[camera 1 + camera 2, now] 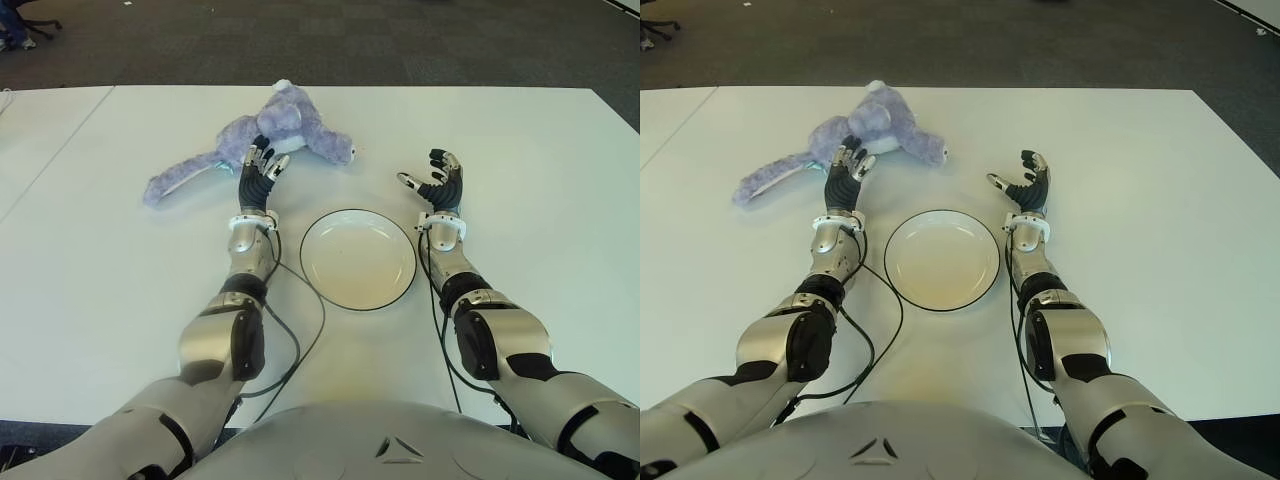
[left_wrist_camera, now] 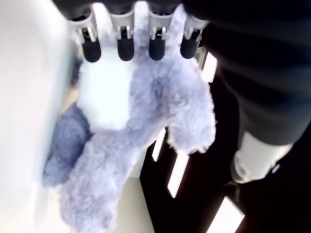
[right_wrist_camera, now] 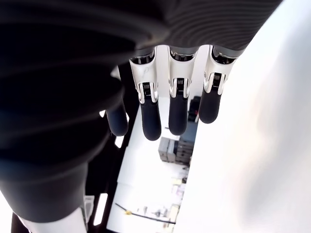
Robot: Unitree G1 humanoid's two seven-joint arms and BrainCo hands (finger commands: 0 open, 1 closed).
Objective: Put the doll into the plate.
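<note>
Currently the purple doll (image 1: 262, 138) lies on the white surface (image 1: 540, 200), beyond the empty plate (image 1: 358, 259) toward the robot's left. The left hand (image 1: 262, 172) reaches its spread fingers (image 2: 126, 47) against the plush, not yet gripping. The right hand (image 1: 437, 183) hovers open beside the plate. Next: close on the doll and lift.

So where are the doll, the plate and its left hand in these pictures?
doll (image 1: 290, 118): left eye view, on its furry purple body.
plate (image 1: 357, 259): left eye view, on its bare white middle.
left hand (image 1: 260, 172): left eye view, on the open hand's back.
</note>
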